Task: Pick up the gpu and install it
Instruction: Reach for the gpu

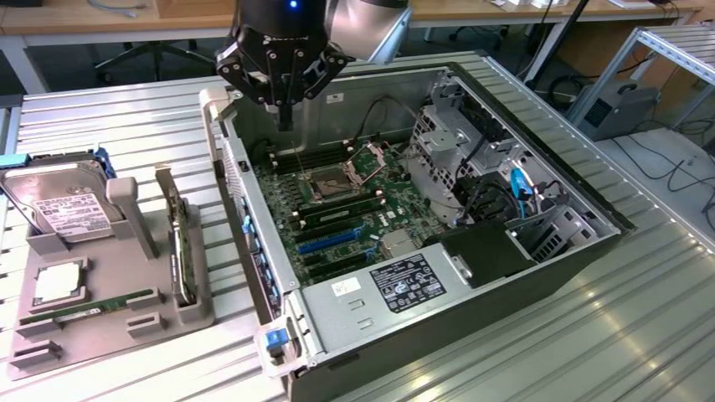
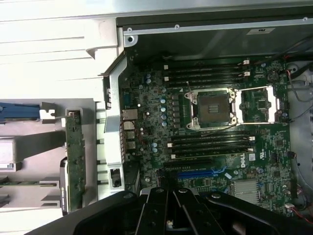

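The gpu (image 1: 176, 243) stands, apparently on edge, in a rack (image 1: 166, 316) beside the case (image 1: 480, 328).

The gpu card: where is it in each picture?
Exterior view: the gpu stands on edge in the gray holder, at the exterior view's left of the computer case.
Wrist view: the gpu stands edge-on just outside the computer case.
Shared landmark: the empty processor socket.
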You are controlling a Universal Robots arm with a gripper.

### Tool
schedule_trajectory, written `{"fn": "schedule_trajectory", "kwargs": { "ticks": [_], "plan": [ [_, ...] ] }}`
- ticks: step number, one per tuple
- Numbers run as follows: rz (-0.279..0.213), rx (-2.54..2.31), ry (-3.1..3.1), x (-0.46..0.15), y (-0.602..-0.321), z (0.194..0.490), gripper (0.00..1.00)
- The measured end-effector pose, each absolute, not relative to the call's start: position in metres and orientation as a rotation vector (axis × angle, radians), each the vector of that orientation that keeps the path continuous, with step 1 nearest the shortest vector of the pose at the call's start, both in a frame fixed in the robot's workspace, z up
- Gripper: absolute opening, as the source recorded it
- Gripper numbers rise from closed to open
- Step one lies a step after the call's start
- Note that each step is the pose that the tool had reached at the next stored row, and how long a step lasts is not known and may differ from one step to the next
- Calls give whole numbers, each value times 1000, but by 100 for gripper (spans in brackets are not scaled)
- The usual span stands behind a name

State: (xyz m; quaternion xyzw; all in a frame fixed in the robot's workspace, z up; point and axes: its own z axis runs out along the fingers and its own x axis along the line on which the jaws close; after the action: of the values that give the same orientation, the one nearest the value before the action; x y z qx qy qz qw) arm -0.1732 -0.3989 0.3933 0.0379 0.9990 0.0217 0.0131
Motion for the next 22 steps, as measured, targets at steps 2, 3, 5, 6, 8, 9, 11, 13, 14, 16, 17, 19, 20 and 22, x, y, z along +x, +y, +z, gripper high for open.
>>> {"fn": "schedule_trajectory", "kwargs": {
  "ticks": [2,3,5,6,8,9,11,13,14,16,17,19,20,22],
  "plan": [
    [68,118,3113,-174,-399,393,11],
    [68,118,3113,-174,-399,393,11],
    [68,118,3113,-175,-399,393,11],
    [68,118,3113,-175,-399,393,11],
    [68,118,3113,-175,-399,393,11],
    [68,118,3113,-176,-399,393,11],
    [68,118,3113,-176,-399,393,11],
    [68,118,3113,-177,-399,393,11],
    [68,118,3112,-177,-399,393,11],
    [68,118,3112,-177,-399,393,11],
    [68,118,3113,-177,-399,393,11],
    [68,118,3112,-178,-399,393,11],
    [68,118,3112,-178,-399,393,11],
    [68,118,3112,-179,-399,393,11]
  ]
}}
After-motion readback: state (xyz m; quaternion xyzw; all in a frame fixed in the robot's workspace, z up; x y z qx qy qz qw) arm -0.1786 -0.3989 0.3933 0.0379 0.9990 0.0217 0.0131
